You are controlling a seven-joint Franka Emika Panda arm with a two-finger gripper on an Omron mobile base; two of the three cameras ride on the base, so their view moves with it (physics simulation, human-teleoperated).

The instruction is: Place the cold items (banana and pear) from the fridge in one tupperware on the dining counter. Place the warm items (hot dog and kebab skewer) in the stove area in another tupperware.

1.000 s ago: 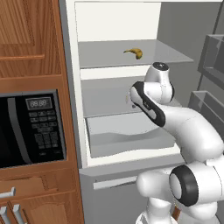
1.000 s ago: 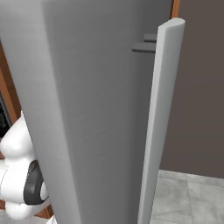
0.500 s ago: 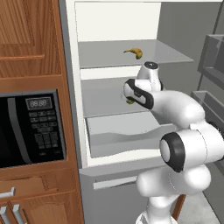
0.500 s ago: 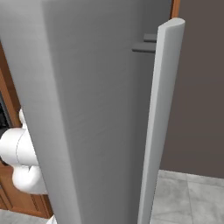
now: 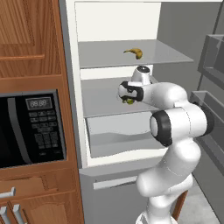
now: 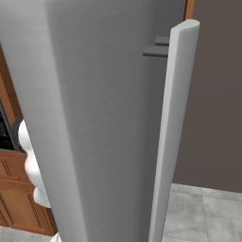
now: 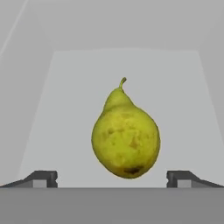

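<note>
Moved: arm reaches further into the fridge point(image 5: 113, 87) than before.
Pear point(image 7: 125, 138): centred ahead of gripper point(image 7: 112, 178), untouched.
Gripper: jaws spread wide, empty.

The pear point(image 7: 125, 140) lies on its side on a pale shelf point(image 7: 61, 109) — between wide-spread fingertips point(image 7: 43, 178).

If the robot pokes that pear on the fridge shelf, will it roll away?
Probably a wobble more than a straight roll: the pear is fat at one end and narrow at the stem, so it would likely curve round. Its rounded skin looks smooth, so it might slip between the open gripper fingers. The flat shelf has no visible lip to stop it.
</note>
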